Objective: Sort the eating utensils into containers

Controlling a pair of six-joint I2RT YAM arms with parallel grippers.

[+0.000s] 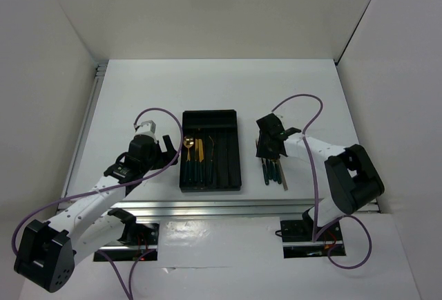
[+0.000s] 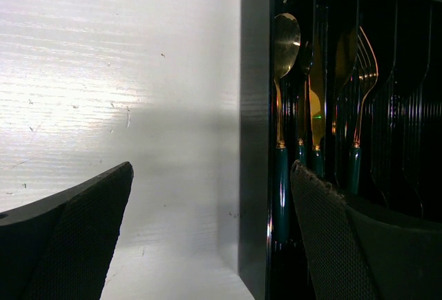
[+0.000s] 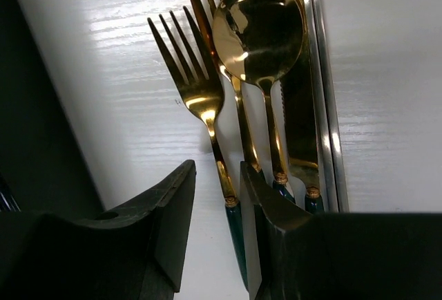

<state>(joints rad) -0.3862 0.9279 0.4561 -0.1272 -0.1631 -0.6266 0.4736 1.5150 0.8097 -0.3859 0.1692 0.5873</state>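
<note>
The black tray point(image 1: 231, 141) lies mid-table with a gold spoon point(image 1: 187, 149), a knife point(image 1: 199, 151) and other green-handled pieces in its left compartments; they also show in the left wrist view point(image 2: 284, 44). My left gripper point(image 1: 166, 146) is open and empty, and its fingers hover just left of the tray. To the right of the tray lies a pile of utensils point(image 1: 273, 172): a fork point(image 3: 197, 86), a spoon point(image 3: 259, 30), a knife point(image 3: 300, 127) and a thin silver piece point(image 3: 324, 86). My right gripper point(image 3: 216, 169) is low over them, its jaws narrowly open around the fork's neck.
White walls close in the table at the back and both sides. Purple cables loop over both arms point(image 1: 304, 99). A metal rail point(image 1: 207, 207) runs along the near edge, close in front of the tray. The tray's dark side point(image 3: 34, 141) stands left of my right gripper.
</note>
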